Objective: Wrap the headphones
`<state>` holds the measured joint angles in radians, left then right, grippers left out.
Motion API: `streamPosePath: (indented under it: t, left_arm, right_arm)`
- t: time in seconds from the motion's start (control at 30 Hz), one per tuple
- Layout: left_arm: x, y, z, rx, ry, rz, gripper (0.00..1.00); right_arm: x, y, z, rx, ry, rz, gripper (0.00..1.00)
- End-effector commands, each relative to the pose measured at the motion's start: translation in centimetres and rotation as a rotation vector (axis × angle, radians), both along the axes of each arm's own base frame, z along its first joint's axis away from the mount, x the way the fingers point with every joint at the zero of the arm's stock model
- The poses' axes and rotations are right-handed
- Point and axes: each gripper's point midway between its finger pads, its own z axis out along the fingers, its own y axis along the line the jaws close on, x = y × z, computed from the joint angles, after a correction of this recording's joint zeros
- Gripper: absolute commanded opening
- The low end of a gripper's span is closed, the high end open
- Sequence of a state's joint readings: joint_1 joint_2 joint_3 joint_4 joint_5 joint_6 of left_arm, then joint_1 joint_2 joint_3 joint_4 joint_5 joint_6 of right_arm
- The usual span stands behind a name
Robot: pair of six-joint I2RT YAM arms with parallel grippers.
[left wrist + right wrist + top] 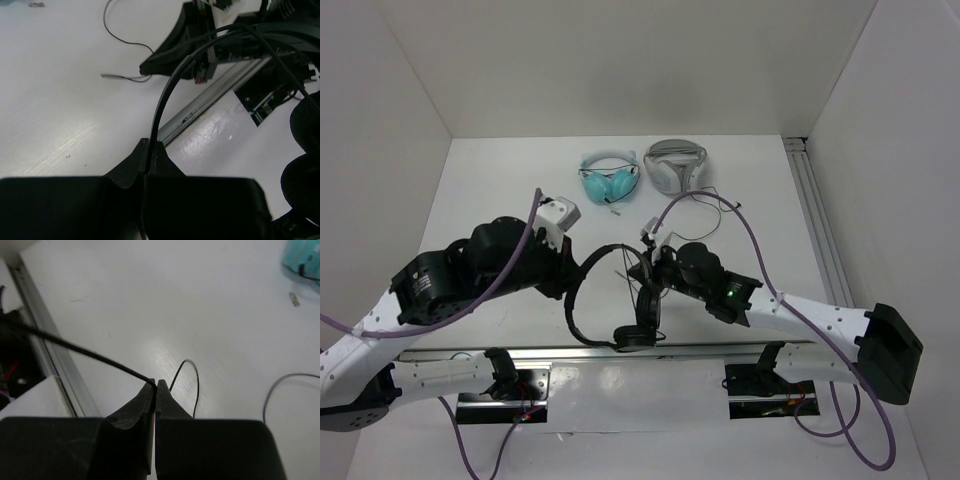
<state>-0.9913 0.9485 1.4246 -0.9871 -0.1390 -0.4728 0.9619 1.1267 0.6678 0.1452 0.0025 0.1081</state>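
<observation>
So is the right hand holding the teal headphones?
No, the right hand pinches the thin black cable; the teal headphones lie far off.

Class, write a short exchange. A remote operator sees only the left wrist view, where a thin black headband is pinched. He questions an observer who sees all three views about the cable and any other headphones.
Operator: My left end effector is shut on the headband. What has the cable?
Observer: The right end effector is shut on the thin black cable, which leaves its fingertips in a curve.
Operator: Is there anything nearby that I might confuse with my headphones?
Observer: In the top view, teal headphones and white-and-grey headphones lie side by side farther out, beyond both end effectors.
</observation>
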Motion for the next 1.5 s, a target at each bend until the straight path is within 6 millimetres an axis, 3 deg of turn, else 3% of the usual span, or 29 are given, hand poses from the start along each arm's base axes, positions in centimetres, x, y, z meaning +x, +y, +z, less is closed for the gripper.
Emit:
streamPosePath:
  t: [0.0, 0.1, 0.13, 0.23, 0.27, 0.33, 0.5, 0.63, 0.73, 0.77, 0.9, 1.0, 1.1, 1.17, 1.23, 1.27, 1.33, 1.4, 1.47]
  left_arm:
    - [1.6, 0.5, 4.9, -0.172, -0.079, 0.143, 0.00]
    - [2.8, 1.9, 5.7, -0.201, -0.099, 0.267, 0.00]
    - [2.9, 2.2, 5.4, -0.196, -0.094, 0.291, 0.00]
    - [3.4, 3.0, 6.2, -0.217, -0.090, 0.365, 0.00]
    - [3.7, 3.0, 6.9, -0.241, -0.086, 0.393, 0.00]
    - [4.1, 3.8, 7.1, -0.241, -0.088, 0.456, 0.00]
    - [4.5, 5.8, 8.5, -0.282, -0.078, 0.591, 0.00]
    - [5.0, 5.6, 8.6, -0.261, -0.076, 0.611, 0.00]
    - [5.1, 5.6, 8.5, -0.244, -0.069, 0.624, 0.00]
    - [5.1, 5.6, 8.5, -0.244, -0.069, 0.624, 0.00]
    - [5.4, 6.2, 8.5, -0.217, -0.060, 0.666, 0.00]
    - [5.7, 7.6, 8.3, -0.172, -0.057, 0.723, 0.00]
    - [6.2, 9.4, 9.7, -0.150, -0.092, 0.775, 0.00]
    - [6.9, 10.2, 10.2, -0.125, -0.109, 0.806, 0.00]
    - [7.2, 10.6, 10.5, -0.093, -0.120, 0.799, 0.00]
    - [7.4, 11.0, 10.5, -0.082, -0.109, 0.803, 0.00]
    - [7.6, 11.4, 10.3, -0.063, -0.102, 0.800, 0.00]
    - [8.4, 12.1, 10.3, -0.051, -0.114, 0.811, 0.00]
    - [8.7, 12.4, 10.3, -0.060, -0.109, 0.817, 0.00]
  right_arm:
    - [-2.0, 3.7, 5.0, 0.265, -0.061, 0.190, 0.01]
    - [-1.3, 5.3, 3.9, 0.301, -0.049, 0.195, 0.01]
    - [-0.6, 6.0, 2.5, 0.281, -0.033, 0.184, 0.01]
    - [-0.1, 7.5, 2.6, 0.325, -0.034, 0.202, 0.01]
    - [0.6, 8.0, 1.6, 0.330, -0.024, 0.200, 0.01]
    - [0.6, 9.0, 1.4, 0.351, -0.010, 0.227, 0.01]
    - [0.9, 11.0, -0.3, 0.422, 0.043, 0.275, 0.12]
    - [1.1, 12.1, -2.3, 0.430, 0.087, 0.289, 0.21]
    - [1.3, 13.1, -3.0, 0.450, 0.106, 0.310, 0.22]
    - [1.3, 13.2, -4.6, 0.430, 0.140, 0.302, 0.22]
    - [2.2, 14.0, -5.4, 0.445, 0.150, 0.301, 0.23]
    - [2.2, 13.4, -6.6, 0.443, 0.166, 0.288, 0.23]
    - [1.5, 12.4, -8.0, 0.435, 0.186, 0.283, 0.21]
    - [1.1, 11.2, -9.6, 0.408, 0.208, 0.247, 0.06]
    - [1.0, 10.4, -8.9, 0.416, 0.184, 0.227, 0.00]
    - [1.1, 9.1, -9.5, 0.403, 0.187, 0.173, 0.00]
    - [1.2, 7.8, -7.8, 0.435, 0.149, 0.129, 0.00]
    - [1.7, 6.0, -8.3, 0.413, 0.137, 0.044, 0.00]
    - [1.7, 5.6, -7.7, 0.396, 0.118, 0.038, 0.00]
